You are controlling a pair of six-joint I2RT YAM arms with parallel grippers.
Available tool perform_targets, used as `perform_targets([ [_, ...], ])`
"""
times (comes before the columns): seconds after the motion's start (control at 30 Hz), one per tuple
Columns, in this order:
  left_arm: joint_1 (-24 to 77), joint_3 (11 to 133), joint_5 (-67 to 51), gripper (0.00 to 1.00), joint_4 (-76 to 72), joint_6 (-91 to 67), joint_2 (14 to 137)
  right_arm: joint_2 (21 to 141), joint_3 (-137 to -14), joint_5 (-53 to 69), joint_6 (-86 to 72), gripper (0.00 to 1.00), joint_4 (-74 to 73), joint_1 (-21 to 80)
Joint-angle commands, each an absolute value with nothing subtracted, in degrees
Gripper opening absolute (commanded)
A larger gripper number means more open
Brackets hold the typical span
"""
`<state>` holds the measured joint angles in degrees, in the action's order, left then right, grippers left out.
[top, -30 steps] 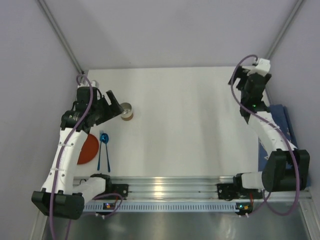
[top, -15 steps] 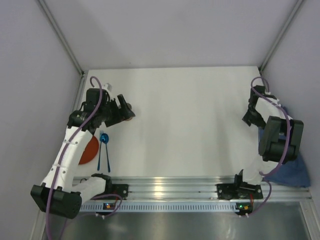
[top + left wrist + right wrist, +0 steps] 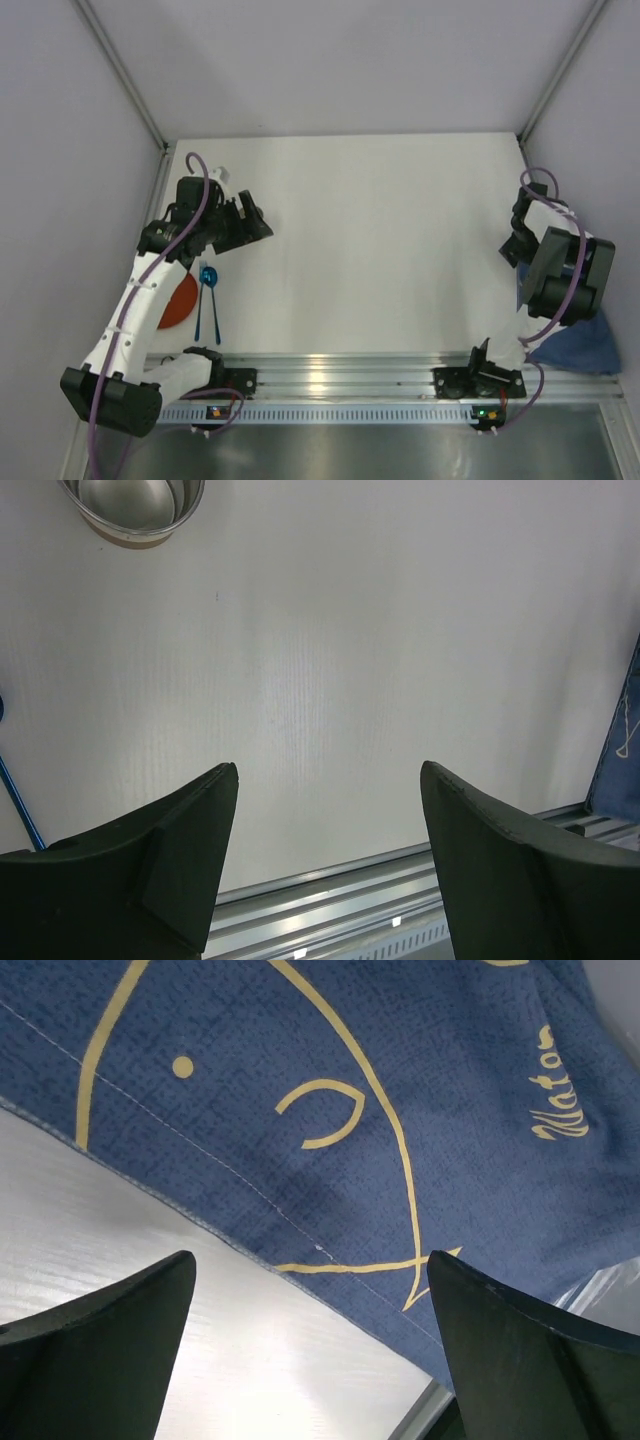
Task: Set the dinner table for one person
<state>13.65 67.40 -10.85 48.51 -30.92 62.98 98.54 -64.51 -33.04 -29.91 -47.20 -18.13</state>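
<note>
While the white tabletop (image 3: pixel 380 240) fills the top view's middle, aluminium rail (image 3: pixel 340 372) at 6 o'clock, the left gripper (image 3: pixel 328 775) hangs at 9 o'clock, jaws spread and empty, a steel cup (image 3: pixel 135 505) at 11 o'clock in its camera. The right gripper (image 3: pixel 310 1265), jaws likewise apart, hovers over the blue fish-print placemat (image 3: pixel 350 1110) at 4 o'clock.

One dinner table (image 3: pixel 400 250), one red plate (image 3: pixel 180 303), two blue utensils (image 3: pixel 207 290), one metal cup (image 3: pixel 133 505), one placemat (image 3: pixel 350 1090).
</note>
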Motion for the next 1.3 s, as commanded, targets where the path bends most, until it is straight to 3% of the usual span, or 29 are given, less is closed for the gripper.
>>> perform_targets([
  [0.0, 13.9, 69.0, -9.9, 0.79, 49.0, -30.0, 61.5, 99.6, -64.7, -32.0, -28.2, 1.00, -45.3, -19.2],
  [0.27, 13.9, 67.7, -9.1, 0.79, 49.6, -30.2, 60.7, 101.4, -62.2, -28.4, -26.5, 0.98, -42.3, -21.9],
  [0.47, 13.9, 66.6, -8.3, 0.79, 50.7, -30.3, 59.5, 102.4, -59.5, -26.2, -25.7, 0.78, -39.6, -25.7],
  [0.57, 13.9, 66.2, -8.2, 0.79, 50.8, -30.8, 59.3, 103.8, -59.7, -25.5, -25.7, 0.63, -39.2, -26.2],
  [0.67, 13.9, 66.3, -7.8, 0.78, 50.8, -31.0, 59.3, 104.9, -60.1, -24.5, -25.6, 0.42, -39.0, -26.2],
  [0.7, 13.9, 66.4, -7.5, 0.78, 50.9, -31.1, 59.3, 105.1, -60.3, -24.0, -25.5, 0.26, -38.9, -26.1],
  [0.8, 13.9, 66.5, -6.7, 0.78, 51.2, -31.5, 59.2, 105.3, -60.6, -23.0, -25.3, 0.00, -38.8, -26.0],
  [1.0, 13.9, 66.2, -4.0, 0.77, 52.1, -32.1, 57.3, 101.5, -62.3, -18.6, -25.6, 0.00, -40.6, -19.9],
  [1.27, 13.9, 69.1, -0.5, 0.77, 55.6, -30.6, 56.0, 96.3, -71.9, -12.0, -32.9, 0.00, -49.2, 4.4],
])
